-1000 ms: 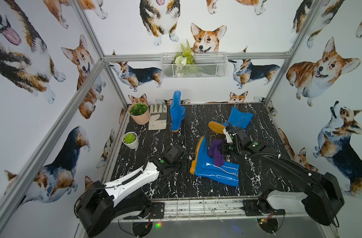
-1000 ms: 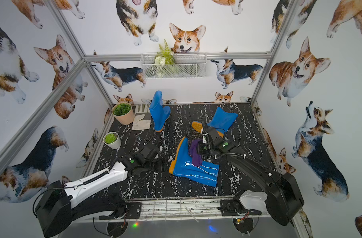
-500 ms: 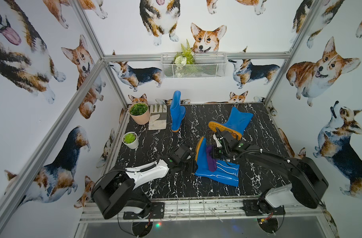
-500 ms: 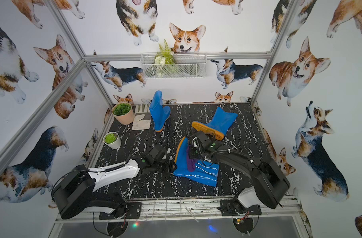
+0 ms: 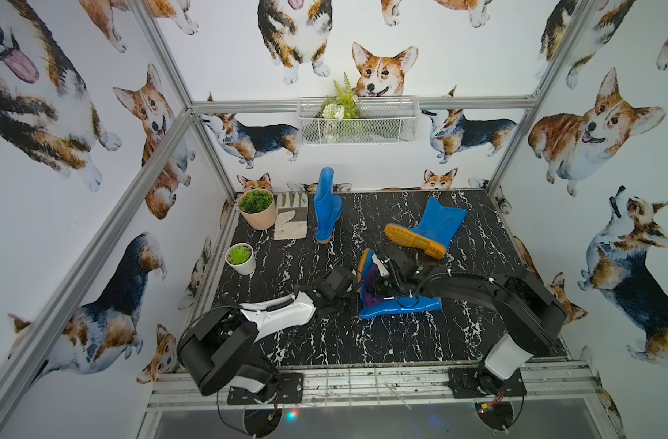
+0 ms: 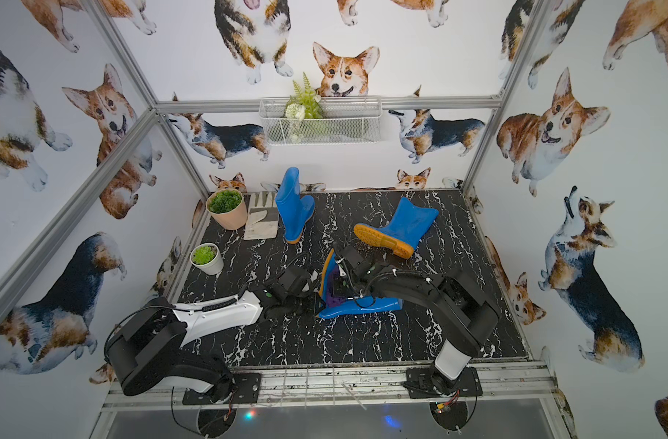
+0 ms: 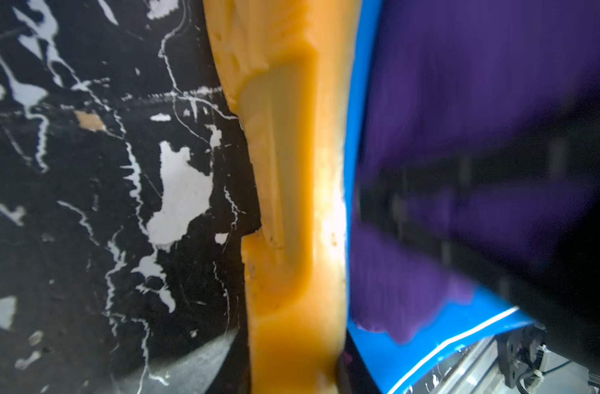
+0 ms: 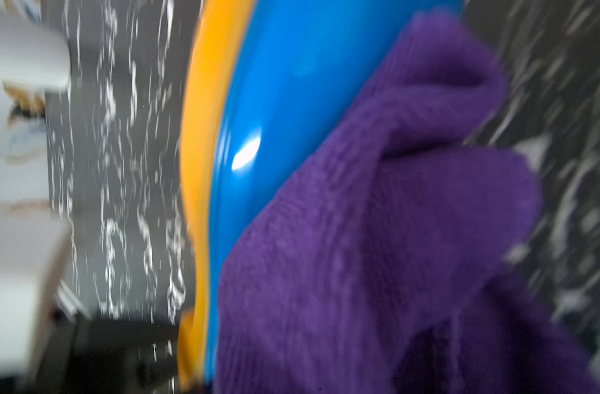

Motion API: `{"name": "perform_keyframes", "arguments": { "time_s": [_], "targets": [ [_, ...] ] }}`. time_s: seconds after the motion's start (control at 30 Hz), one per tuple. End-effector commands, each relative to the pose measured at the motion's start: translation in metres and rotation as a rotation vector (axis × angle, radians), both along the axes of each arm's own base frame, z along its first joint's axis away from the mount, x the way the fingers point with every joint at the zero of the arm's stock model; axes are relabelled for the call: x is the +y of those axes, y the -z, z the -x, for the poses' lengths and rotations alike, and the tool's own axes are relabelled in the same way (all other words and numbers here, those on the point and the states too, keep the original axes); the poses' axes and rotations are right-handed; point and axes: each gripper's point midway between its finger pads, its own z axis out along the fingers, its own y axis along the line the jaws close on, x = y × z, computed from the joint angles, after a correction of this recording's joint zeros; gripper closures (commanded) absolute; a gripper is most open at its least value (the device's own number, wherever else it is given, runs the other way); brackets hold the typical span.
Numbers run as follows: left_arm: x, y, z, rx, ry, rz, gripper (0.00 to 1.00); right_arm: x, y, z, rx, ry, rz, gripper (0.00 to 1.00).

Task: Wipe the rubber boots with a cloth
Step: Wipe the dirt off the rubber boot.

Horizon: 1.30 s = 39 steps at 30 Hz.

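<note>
Near boot (image 5: pixel 400 306): lies on its side on the worktop (image 5: pixel 400 342), with its sole (image 7: pixel 291 204) toward the left arm.
Cloth (image 5: pixel 371 296): on that boot's foot, just beside the sole.
Right tool (image 5: pixel 381 284): clamped tight on the cloth; we have dragged it across the boot from the boot's far edge.
Left tool (image 5: pixel 352 301): has come up to the sole and narrowed; we cannot tell whether it grips.
Meaning: we judge the boot is being steadied, so the wipe can press harder.
</note>
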Motion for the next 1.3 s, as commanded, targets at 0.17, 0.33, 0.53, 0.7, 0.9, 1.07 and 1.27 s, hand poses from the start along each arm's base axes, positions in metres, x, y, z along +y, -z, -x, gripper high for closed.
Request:
{"name": "perform_keyframes", "arguments": {
  "time_s": [0.17,0.33,0.53,0.7,0.9,1.07,1.27],
  "targets": [
    [0.003,0.000,0.002,0.020,-0.030,0.013,1.00,-0.040,-0.038,-0.049,-0.037,0.145,-0.056,1.00],
    [0.001,-0.002,0.000,0.029,-0.046,0.027,1.00,-0.016,-0.055,-0.096,-0.085,0.097,-0.058,1.00],
    [0.000,-0.002,-0.002,0.034,-0.095,0.061,1.00,0.004,-0.014,-0.055,0.026,0.047,-0.072,1.00],
    [0.002,0.001,-0.001,0.043,-0.129,0.081,1.00,-0.003,0.000,0.015,0.055,0.002,-0.025,1.00],
    [-0.002,0.002,-0.001,0.056,-0.126,0.094,1.00,-0.038,-0.031,0.025,-0.044,0.064,-0.024,1.00],
    [-0.003,0.001,-0.001,0.060,-0.126,0.099,1.00,-0.042,-0.066,-0.032,-0.086,0.119,-0.095,1.00],
    [0.002,-0.002,0.001,0.055,-0.146,0.109,1.00,0.004,-0.099,-0.089,-0.165,0.037,-0.129,1.00]
  ]
}}
